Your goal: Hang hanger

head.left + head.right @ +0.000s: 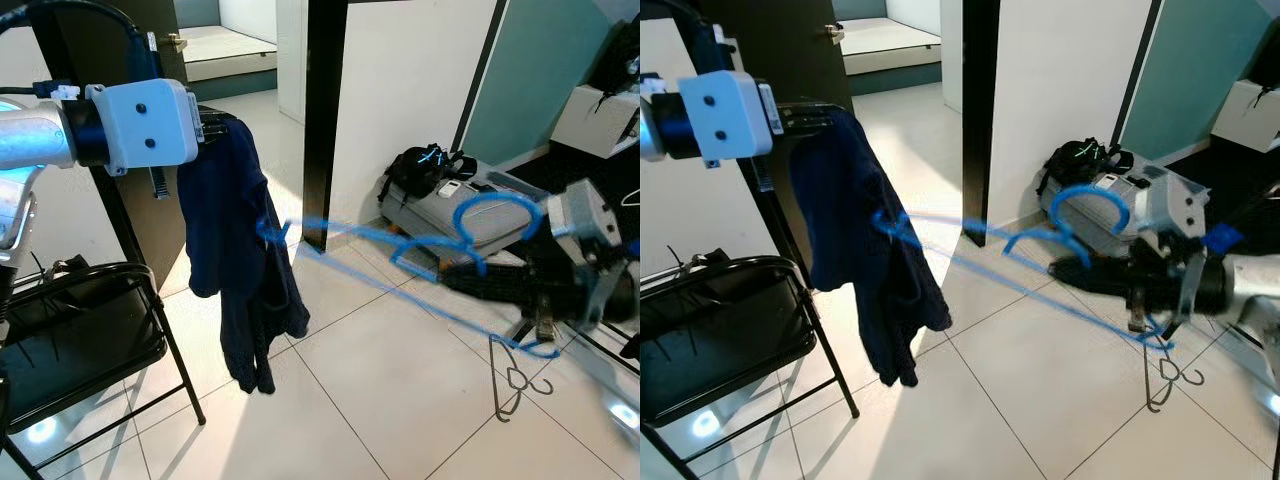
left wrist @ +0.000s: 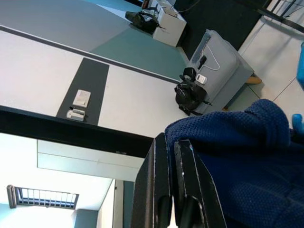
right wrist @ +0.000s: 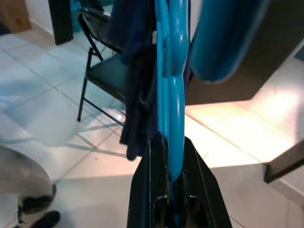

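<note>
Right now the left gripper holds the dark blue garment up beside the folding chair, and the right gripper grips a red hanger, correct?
Not quite: the hanger in the right gripper is blue, as the right wrist view shows. The left gripper does hold the dark blue garment beside the folding chair.

My right gripper (image 3: pixel 167 156) is pinching a smooth, glossy blue plastic hanger (image 1: pixel 440 250); my left gripper (image 2: pixel 171 156) is gripping a matt, knitted navy garment (image 1: pixel 235 250) above glossy floor tiles (image 1: pixel 380 400).

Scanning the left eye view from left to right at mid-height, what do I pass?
Black folding chair → dark blue garment held by left gripper → grey padded bench → blue plastic hanger in right gripper.
</note>
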{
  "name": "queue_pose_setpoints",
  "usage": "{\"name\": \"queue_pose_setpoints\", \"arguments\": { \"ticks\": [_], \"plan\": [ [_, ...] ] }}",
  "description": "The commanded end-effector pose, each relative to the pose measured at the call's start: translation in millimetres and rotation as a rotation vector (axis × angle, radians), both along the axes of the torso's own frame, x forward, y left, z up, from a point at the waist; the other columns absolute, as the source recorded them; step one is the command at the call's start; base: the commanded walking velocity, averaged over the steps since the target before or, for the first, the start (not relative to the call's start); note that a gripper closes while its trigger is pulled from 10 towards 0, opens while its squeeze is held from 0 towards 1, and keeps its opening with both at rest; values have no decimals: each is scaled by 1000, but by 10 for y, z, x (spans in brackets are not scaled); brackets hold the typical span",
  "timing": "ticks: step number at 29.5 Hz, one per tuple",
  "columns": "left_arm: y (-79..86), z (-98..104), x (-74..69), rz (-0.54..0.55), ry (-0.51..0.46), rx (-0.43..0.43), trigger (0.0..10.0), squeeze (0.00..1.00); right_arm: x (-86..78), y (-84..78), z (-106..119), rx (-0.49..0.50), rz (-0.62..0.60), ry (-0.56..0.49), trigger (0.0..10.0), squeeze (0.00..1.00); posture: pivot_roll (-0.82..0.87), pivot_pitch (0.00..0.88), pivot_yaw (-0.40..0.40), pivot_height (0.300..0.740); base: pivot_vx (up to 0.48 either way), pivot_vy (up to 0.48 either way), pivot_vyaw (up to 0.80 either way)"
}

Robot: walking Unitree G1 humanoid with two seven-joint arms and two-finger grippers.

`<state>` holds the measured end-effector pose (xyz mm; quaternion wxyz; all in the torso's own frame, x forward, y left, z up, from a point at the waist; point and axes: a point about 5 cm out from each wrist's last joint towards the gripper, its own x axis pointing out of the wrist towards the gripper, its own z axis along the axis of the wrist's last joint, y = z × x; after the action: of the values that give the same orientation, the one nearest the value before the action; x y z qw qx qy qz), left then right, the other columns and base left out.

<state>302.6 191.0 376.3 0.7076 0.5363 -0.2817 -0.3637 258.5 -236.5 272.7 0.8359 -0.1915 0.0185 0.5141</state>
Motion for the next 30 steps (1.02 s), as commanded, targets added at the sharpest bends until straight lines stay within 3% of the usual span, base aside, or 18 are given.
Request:
{"name": "queue_pose_setpoints", "arguments": {
  "ticks": [1, 14, 20, 30],
  "plan": [
    [-54, 62, -32, -25, -31, -13, 10000, 0, 77, -15, 1, -36, -52, -35, 10000, 0, 18, 0, 4, 740, 0, 0, 0],
    [-98, 70, -53, -51, -28, -28, 10000, 0, 131, 9, -14, -32, -72, -55, 10000, 0, 21, 0, 3, 740, 0, 0, 0],
    [-71, 17, -12, -28, -11, -21, 10000, 0, -47, 61, 156, 94, 76, -38, 10000, 0, 17, 0, 4, 740, 0, 0, 0],
    [-50, 14, 1, -17, -10, -21, 10000, 0, -81, 12, 163, 86, 83, -27, 10000, 0, 13, 0, 5, 740, 0, 0, 0]
  ]
}}
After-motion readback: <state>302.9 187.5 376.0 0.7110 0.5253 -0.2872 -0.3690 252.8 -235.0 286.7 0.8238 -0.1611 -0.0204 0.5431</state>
